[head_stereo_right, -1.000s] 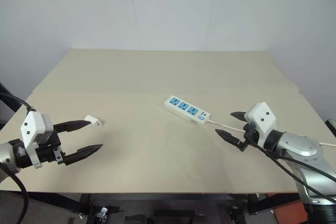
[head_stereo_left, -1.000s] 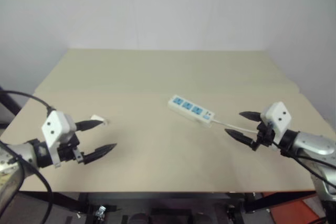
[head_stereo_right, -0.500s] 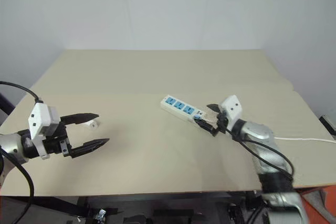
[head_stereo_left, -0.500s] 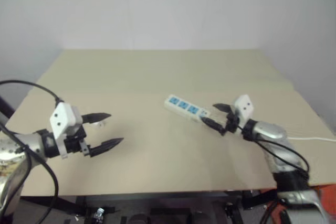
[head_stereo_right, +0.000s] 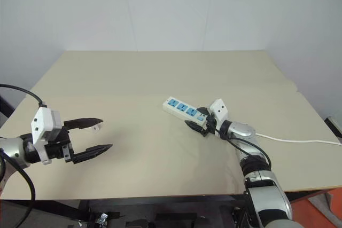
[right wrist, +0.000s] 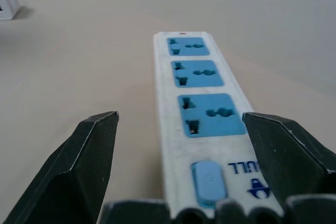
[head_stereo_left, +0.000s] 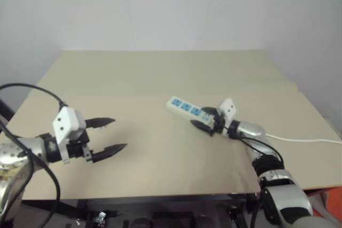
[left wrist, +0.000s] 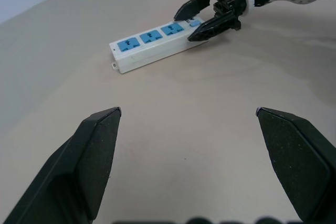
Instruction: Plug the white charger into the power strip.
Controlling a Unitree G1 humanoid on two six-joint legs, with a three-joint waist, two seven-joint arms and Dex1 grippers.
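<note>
Reaching in, right hand (head_stereo_right: 197, 122) straddles white, blue-socketed power strip (head_stereo_right: 184, 110), open; left hand (head_stereo_right: 96, 135) open, seemingly empty.

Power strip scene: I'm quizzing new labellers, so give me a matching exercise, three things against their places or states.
Things:
1. white charger
2. power strip
3. right gripper

Places or states:
A. open, fingers either side of the strip's switch end
B. lying mid-table, three blue sockets facing up
C. on the table beside the open left gripper

Pairs: 1-C, 2-B, 3-A
</note>
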